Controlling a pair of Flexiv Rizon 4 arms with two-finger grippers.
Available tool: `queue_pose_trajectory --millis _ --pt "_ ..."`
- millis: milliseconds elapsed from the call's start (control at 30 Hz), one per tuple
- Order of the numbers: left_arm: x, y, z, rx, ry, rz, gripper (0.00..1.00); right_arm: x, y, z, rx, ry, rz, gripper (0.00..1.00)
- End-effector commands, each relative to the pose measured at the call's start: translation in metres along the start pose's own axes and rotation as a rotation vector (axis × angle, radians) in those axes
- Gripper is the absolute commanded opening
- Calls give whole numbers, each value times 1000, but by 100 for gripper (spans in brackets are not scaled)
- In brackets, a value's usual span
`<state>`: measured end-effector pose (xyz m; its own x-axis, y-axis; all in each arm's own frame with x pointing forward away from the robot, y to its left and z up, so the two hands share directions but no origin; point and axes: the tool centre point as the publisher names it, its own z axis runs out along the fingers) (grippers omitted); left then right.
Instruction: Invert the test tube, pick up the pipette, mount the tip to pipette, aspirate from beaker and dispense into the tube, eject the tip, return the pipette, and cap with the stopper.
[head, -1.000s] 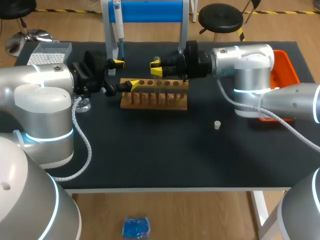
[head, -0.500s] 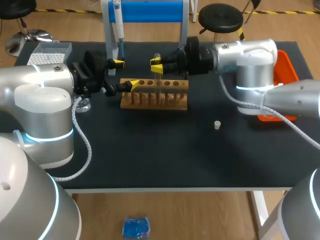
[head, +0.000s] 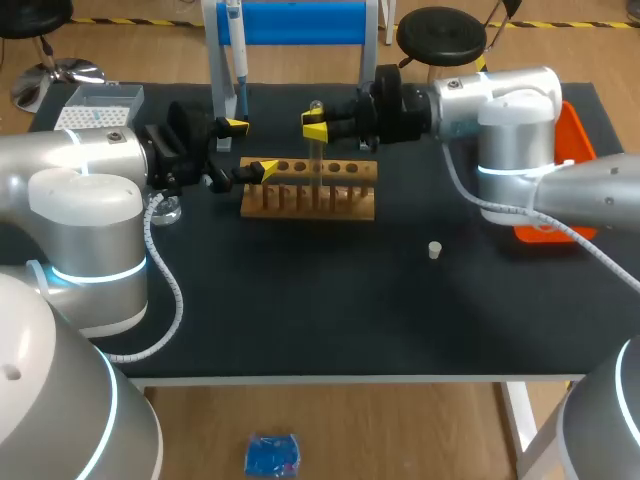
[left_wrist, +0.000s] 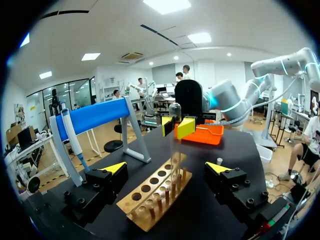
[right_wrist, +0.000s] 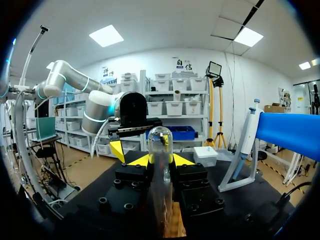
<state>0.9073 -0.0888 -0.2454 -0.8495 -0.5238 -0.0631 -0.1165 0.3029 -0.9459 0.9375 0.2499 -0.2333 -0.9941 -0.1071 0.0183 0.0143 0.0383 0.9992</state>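
**A:** Head view first: what is gripped by the right pincer (head: 315, 126)?

**B:** A clear test tube (head: 317, 145) is pinched between its yellow tips. The tube is held upright, rounded end up, over the wooden tube rack (head: 310, 192). Whether its lower end is free of the holes cannot be told.

**A:** Is that borne out from the right wrist?

**B:** It is. Both fingers are seen pressed on the glass from two sides, with the rack beneath.

**A:** And the left pincer (head: 250, 148)?

**B:** It is spread wide and nothing is pinched. The rack's end is well below its fingers (shown most plainly in the left wrist view). The wood is not touched.

**A:** Where are the other items placed?

**B:** The pipette (head: 236, 55) is hung on the blue stand (head: 300, 22) behind the rack. The white stopper (head: 435, 250) is set on the dark worktop (head: 330, 310), well apart from the rack on the right arm's side. A tip box (head: 97, 106) is placed at the far left corner, and an orange tray (head: 572, 135) is partly hidden behind the right arm.
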Motion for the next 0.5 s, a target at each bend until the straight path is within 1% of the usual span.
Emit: queue_pose_trajectory --millis 33,500 --pt "0 0 1 0 -3 0 100 4 6 -3 4 -12 -5 0" --pt "0 0 1 0 -3 0 100 -1 7 -4 13 -25 -31 0"
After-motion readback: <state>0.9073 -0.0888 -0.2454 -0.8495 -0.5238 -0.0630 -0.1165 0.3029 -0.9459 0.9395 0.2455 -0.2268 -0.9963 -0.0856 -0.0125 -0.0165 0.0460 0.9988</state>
